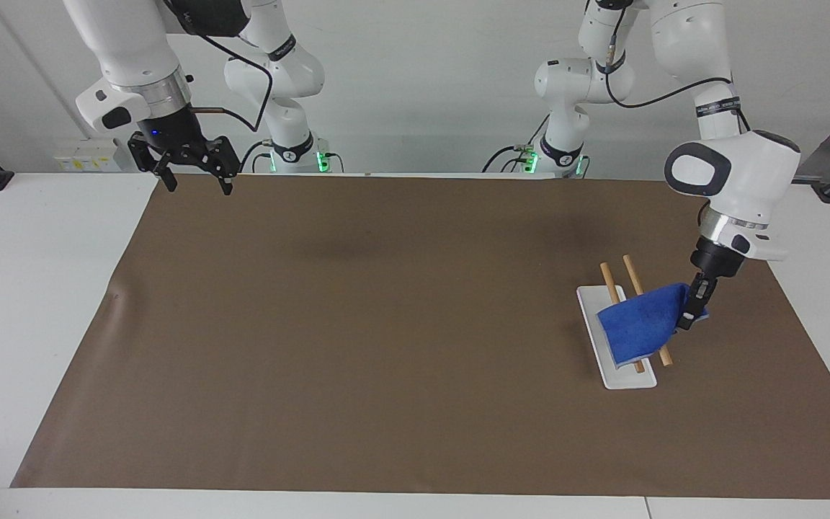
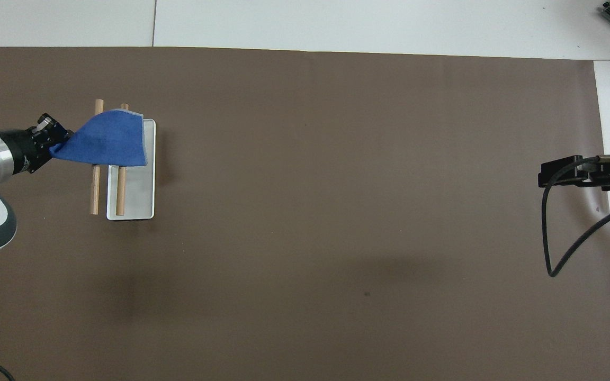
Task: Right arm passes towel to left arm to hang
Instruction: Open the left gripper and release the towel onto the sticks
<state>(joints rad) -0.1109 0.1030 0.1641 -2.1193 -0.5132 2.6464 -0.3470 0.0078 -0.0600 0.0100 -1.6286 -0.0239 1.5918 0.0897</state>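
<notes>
Left hand (image 1: 693, 311) is pinched tight on one corner of the blue towel (image 1: 638, 323), up over the rack near the left arm's end of the worktop (image 1: 40, 288). Right hand (image 1: 188, 162) hangs w/ fingers spread wide, holding nothing, over the brown mat (image 1: 386, 324) at the right arm's end, about midway along that end; that arm waits.

Why it sits this way, big to small:
- Mat covers most of the worktop, so rack + towel both work over it.
- Rack = white base plate (image 1: 606, 360) w/ two wooden rails (image 1: 608, 277) running side by side above it, lengthwise. Raised rails give cloth something to drape over; hanging target, I'd judge.
- Towel is spread across both rails at the rack's end farther from the robots, w/ the loose edge drooping toward the plate. Gripped corner is held up off the rails on the side toward the worktop's end edge, so cloth slopes from the hand down over the rails.
- Corner pinch rather than a mid-cloth grab lets the rest fall free + lay itself over.

Hang nearly there, release not yet made.
</notes>
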